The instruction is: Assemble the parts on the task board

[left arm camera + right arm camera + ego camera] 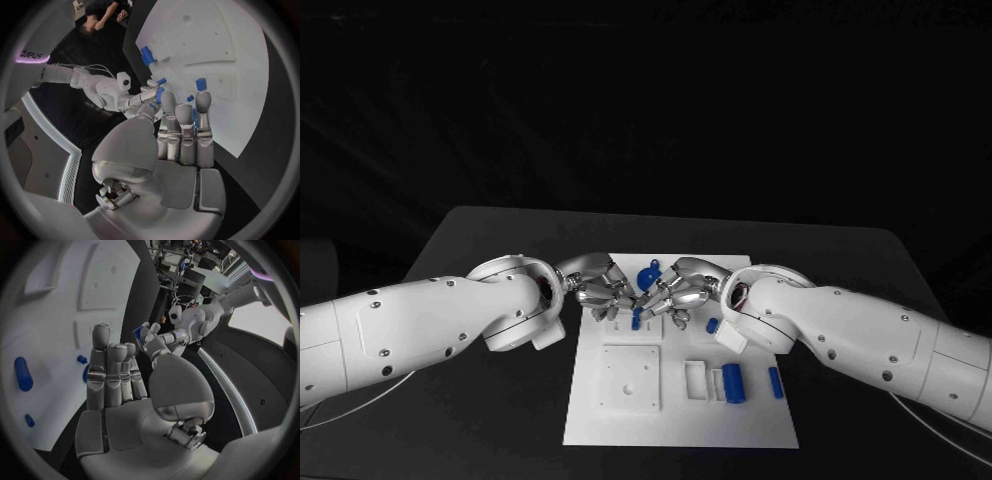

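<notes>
The white task board (682, 430) lies in the middle of the table. My left hand (596, 290) and right hand (678, 290) meet fingertip to fingertip over its far end. A small blue part (638, 318) is held above the board at both sets of fingertips, and a curved blue part (649, 274) sits behind them. In the left wrist view my left hand (184, 135) has straight fingers and a bare palm, with blue parts (201, 84) on the board beyond. My right hand (115, 375) is likewise stretched out and holds the small blue part.
A square white plate (629, 378) rests on the board's near left. To its right are white blocks (695, 380), a blue cylinder (733, 383) and a slim blue pin (776, 382). Another blue part (713, 325) lies under my right wrist.
</notes>
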Controlling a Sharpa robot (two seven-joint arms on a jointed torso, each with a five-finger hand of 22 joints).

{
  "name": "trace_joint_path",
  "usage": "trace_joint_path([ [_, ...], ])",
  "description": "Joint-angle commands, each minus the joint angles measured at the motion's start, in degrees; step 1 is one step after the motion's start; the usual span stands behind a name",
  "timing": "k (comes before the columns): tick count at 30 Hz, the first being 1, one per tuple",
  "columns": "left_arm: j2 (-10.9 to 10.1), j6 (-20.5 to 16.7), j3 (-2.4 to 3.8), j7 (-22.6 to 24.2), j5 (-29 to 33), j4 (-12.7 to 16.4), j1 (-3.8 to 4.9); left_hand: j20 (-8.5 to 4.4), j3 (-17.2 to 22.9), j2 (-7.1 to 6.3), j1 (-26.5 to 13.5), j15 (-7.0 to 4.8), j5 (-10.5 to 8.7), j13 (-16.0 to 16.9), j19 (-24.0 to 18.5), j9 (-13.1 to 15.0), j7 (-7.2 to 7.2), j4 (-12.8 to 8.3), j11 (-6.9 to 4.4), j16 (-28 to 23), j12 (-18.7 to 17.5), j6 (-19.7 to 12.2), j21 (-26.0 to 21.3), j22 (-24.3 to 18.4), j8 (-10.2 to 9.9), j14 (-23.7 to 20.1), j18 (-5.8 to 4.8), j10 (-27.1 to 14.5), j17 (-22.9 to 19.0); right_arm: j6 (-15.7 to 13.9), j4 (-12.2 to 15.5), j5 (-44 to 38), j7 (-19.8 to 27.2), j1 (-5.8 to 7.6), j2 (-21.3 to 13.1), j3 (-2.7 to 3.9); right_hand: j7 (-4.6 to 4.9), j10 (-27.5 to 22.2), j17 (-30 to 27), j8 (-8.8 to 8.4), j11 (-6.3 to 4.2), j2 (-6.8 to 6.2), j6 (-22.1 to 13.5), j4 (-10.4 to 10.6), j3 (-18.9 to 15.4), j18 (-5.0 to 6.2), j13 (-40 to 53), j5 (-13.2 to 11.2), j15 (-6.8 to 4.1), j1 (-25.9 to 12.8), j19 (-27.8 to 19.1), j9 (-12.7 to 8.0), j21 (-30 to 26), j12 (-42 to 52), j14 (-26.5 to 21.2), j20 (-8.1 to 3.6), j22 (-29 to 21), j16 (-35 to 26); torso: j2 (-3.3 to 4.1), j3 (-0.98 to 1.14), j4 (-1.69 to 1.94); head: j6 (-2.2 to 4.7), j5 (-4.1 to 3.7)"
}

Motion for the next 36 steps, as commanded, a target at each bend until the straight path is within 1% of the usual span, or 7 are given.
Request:
trace_joint_path([
  [1,0.0,-0.3,0.03,0.3,0.9,0.0,-0.01,-0.17,5.0,0.41,0.4,-0.12,0.19,0.1,-0.1,0.2,-0.89,-5.5,-0.01,0.3,-0.2,1.2,0.3,1.1,0.1,0.4,0.95,0.2,0.1,0.2,0.1,0.2,0.6,-0.01,0.0,0.02,-0.12,-0.6,-0.1,-0.22,0.00,0.27,0.0,-0.1,-0.4,0.39,-0.1,-0.2,0.11,0.2,1.6,0.0,-0.1,0.3,-0.4,0.31,0.1,0.0,0.02,-0.01,-0.06,0.04,0.09],
  [10,-0.2,-1.0,0.03,-0.1,1.1,-0.2,-0.01,-0.19,5.0,0.39,0.3,-0.15,0.23,0.1,0.0,0.3,-0.90,-5.5,-0.03,0.3,-0.2,1.2,0.4,1.1,0.0,0.5,0.95,0.3,0.1,1.9,0.3,1.3,0.6,-0.01,-0.2,0.02,-0.30,-0.6,0.1,-0.22,-0.07,0.63,0.6,-0.1,-1.7,0.28,-0.2,0.1,0.09,-0.4,1.5,0.0,0.0,0.5,-0.4,0.27,0.4,0.2,0.03,0.03,-0.02,0.01,0.26],
  [18,-0.4,-1.6,0.03,-0.2,1.1,-0.4,-0.01,-0.22,5.0,0.36,0.3,-0.19,0.25,0.1,0.1,0.4,-0.91,-5.5,-0.07,0.3,-0.2,1.2,0.4,1.1,-0.1,0.6,0.97,0.4,0.1,2.7,0.9,3.6,0.7,-0.03,-0.6,0.01,-0.34,-0.6,0.1,-0.20,0.00,0.67,0.5,1.4,-5.8,0.31,-0.3,1.6,0.15,-0.2,1.6,0.0,-0.3,0.7,-0.5,0.33,0.5,0.2,0.01,0.07,-0.07,0.05,0.32],
  [21,-0.4,-1.7,0.03,-0.2,1.1,-0.4,-0.01,-0.22,5.0,0.36,0.3,-0.19,0.25,0.1,0.1,0.4,-0.91,-5.5,-0.07,0.3,-0.2,1.2,0.4,1.1,-0.1,0.6,0.97,0.4,0.1,2.7,1.2,3.9,0.4,-0.06,-0.6,0.01,-0.35,-0.6,0.1,-0.18,0.02,0.79,0.4,1.8,-6.8,0.31,-0.3,1.4,0.16,0.0,1.6,0.0,-0.3,0.7,-0.4,0.34,0.6,0.3,0.02,0.06,-0.10,0.10,0.31],
  [23,-0.4,-1.8,0.03,-0.2,1.2,-0.4,-0.01,-0.22,5.0,0.36,0.3,-0.19,0.25,0.1,0.1,0.4,-0.91,-5.5,-0.07,0.3,-0.2,1.2,0.4,1.1,-0.1,0.6,0.97,0.4,0.1,2.6,1.3,3.8,0.2,-0.08,-0.6,0.01,-0.37,-0.6,0.2,-0.19,0.07,0.61,0.4,2.3,-7.6,0.32,-0.3,-0.3,0.18,-0.2,1.7,0.0,-0.3,0.8,-0.4,0.36,0.6,0.4,0.01,0.05,-0.09,0.15,0.28],
  [28,-0.4,-1.9,0.03,-0.3,1.2,-0.4,-0.01,-0.24,5.0,0.33,0.4,-0.20,0.25,0.1,0.1,0.4,-0.92,-5.5,-0.09,0.2,-0.3,1.3,0.4,1.1,-0.1,0.6,0.97,0.5,0.1,1.7,1.7,2.5,-0.2,-0.09,-0.6,0.01,-0.40,-0.5,0.2,-0.19,0.08,0.83,0.5,3.6,-9.4,0.32,-0.3,-1.7,0.18,1.1,1.8,0.0,0.1,0.9,-0.3,0.35,0.7,0.6,0.00,0.03,0.00,0.17,0.23],
  [36,-0.8,-2.0,0.03,-0.6,1.4,-0.5,0.00,-0.30,5.1,0.40,0.4,-0.25,0.18,0.1,0.2,0.3,-0.87,-5.4,-0.10,0.1,-0.4,1.2,0.4,1.1,-0.4,0.7,0.98,0.4,0.1,-2.2,1.9,-2.2,0.4,-0.21,-0.9,0.01,-0.46,-0.2,0.7,-0.22,-0.11,1.46,1.1,1.9,-6.8,0.29,-0.1,-2.2,-0.02,1.8,2.0,0.0,1.7,1.2,0.2,0.18,1.2,1.3,-0.01,0.06,-0.02,0.16,0.40],
])
